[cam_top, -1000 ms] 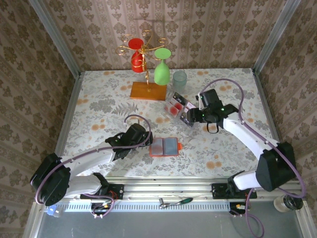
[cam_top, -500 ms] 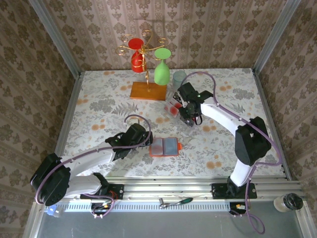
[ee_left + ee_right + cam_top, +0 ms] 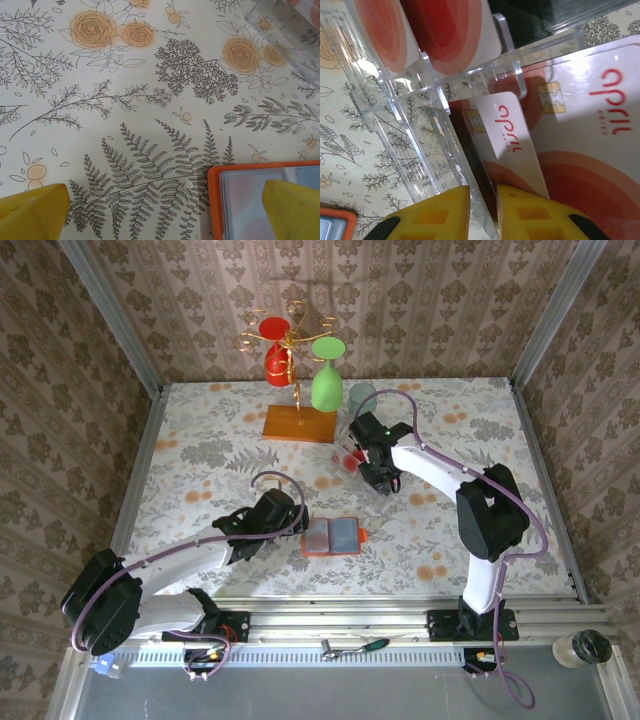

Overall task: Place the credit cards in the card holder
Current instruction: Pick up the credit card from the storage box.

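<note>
My right end effector is pinched nearly closed at the clear rack's edge among the credit cards, far centre; I cannot tell if it grips one. My left end effector gapes wide over the card holder's left edge, with bare desk around.

The bench wore a floral cloth, and at its far side stood a gold wire rack on an orange wooden base, with a red glass and a green glass hanging upside down from it. Just right of the base stood a pale clear tumbler, and near it a clear plastic stand, perhaps acrylic. A green-handled tool lay on the front rail.
</note>
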Available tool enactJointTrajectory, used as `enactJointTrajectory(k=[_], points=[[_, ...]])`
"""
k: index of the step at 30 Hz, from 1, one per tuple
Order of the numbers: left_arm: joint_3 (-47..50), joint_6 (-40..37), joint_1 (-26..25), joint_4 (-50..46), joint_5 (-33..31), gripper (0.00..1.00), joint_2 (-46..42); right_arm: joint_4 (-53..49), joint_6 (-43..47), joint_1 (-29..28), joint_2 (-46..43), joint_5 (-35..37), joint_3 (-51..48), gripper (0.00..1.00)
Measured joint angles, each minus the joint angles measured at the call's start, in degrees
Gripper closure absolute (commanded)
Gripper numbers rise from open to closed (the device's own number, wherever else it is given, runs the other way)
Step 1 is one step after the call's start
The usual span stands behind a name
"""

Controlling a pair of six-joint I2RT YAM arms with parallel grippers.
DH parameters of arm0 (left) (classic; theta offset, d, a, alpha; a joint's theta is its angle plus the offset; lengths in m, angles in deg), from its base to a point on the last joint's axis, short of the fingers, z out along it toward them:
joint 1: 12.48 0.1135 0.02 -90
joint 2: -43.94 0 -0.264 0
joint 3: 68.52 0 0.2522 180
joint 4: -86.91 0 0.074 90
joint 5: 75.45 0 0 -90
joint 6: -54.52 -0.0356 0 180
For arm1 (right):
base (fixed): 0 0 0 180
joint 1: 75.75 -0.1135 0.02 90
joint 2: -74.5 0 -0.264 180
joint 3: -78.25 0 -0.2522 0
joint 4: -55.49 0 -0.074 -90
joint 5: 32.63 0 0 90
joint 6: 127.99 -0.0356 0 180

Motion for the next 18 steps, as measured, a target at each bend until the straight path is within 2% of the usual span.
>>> enactJointTrajectory(k=[4,11,18], points=[[0.0,0.0,0.0,-0.15,0.0,0.0,-0.37,-0.11,0.31,0.0,0.35,-0.22,0.37,0.89],[0.0,0.0,0.0,-0.39,-0.13,0.0,-1.42,-0.04,0.68,-0.48,0.33,-1.05,0.59,0.97],[0.0,0.0,0.02,-0.44,-0.17,0.0,-1.42,-0.11,2.43,-0.68,-0.81,-2.4,0.61,1.0]])
